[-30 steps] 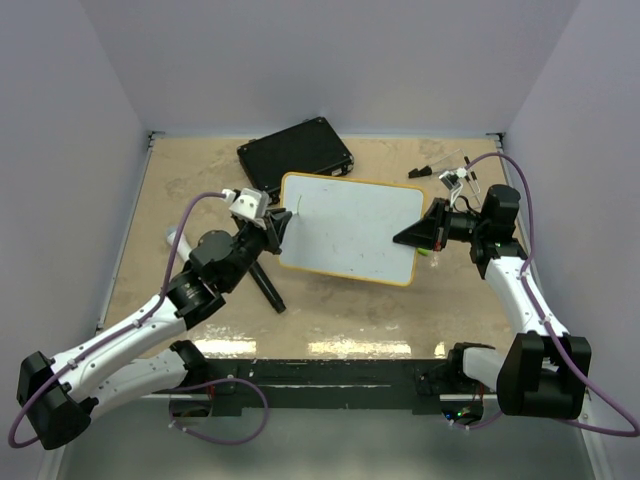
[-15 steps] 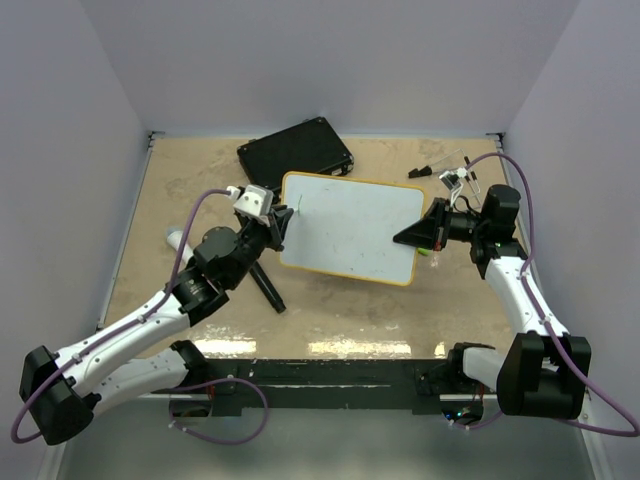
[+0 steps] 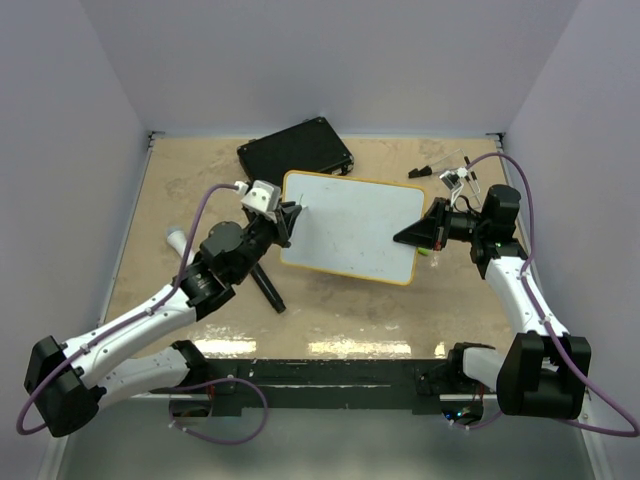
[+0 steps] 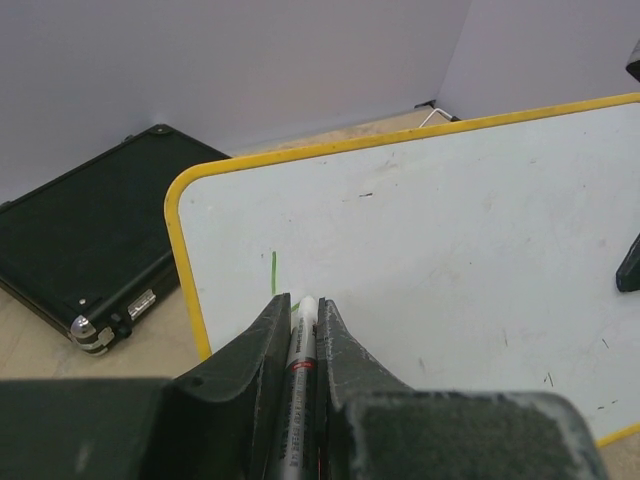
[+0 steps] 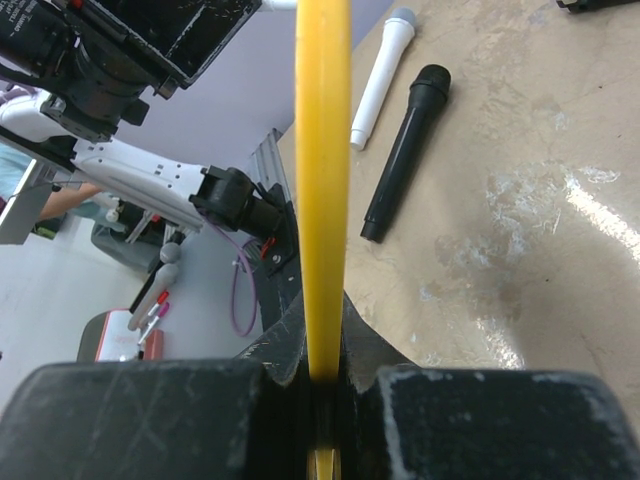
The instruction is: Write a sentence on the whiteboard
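Tan tabletop [image 3: 190,200] is occupied centrally by the whiteboard [image 3: 350,235], whose right rim is clamped by the closed right gripper [image 3: 408,237]. The left gripper [image 3: 291,214] is shut on a marker [image 4: 301,345], beside one green stroke [image 4: 273,272]. Heavy pressing could pivot the board in that single grip.

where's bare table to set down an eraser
Free: the near strip of table between the whiteboard and the front edge, and the far-left corner beside the black case. Crowded: left of the board, where the left gripper holds a pen and a black microphone and white microphone lie by its arm; the right gripper clamps the board's right edge.
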Controlling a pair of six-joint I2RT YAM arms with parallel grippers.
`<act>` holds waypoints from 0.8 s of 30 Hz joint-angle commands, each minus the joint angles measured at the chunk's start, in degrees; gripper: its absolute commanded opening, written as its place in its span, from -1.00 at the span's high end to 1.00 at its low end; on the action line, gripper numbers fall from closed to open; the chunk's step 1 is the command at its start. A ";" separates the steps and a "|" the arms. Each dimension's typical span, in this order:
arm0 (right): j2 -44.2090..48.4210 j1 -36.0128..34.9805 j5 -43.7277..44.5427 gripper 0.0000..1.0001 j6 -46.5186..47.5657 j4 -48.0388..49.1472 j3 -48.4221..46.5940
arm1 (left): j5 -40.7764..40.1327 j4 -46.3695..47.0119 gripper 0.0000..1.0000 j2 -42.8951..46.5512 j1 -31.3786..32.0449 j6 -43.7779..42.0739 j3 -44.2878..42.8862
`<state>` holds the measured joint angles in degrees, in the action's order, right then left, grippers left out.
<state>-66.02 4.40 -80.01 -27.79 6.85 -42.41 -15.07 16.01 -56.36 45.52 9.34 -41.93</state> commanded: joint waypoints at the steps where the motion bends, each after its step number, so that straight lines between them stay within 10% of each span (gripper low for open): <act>1: 1.60 -0.27 -3.58 1.00 -0.16 2.02 -2.94 | 0.75 2.80 1.00 0.02 0.01 -0.29 -2.80; 24: 1.07 -0.19 -3.49 1.00 -0.16 2.11 -3.20 | -0.40 0.43 1.00 -1.92 -0.25 -2.31 -6.06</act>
<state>-66.02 4.23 -80.55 -27.79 6.87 -42.41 -14.90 15.59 -59.02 45.45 7.84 -46.74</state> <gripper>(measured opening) 0.058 0.166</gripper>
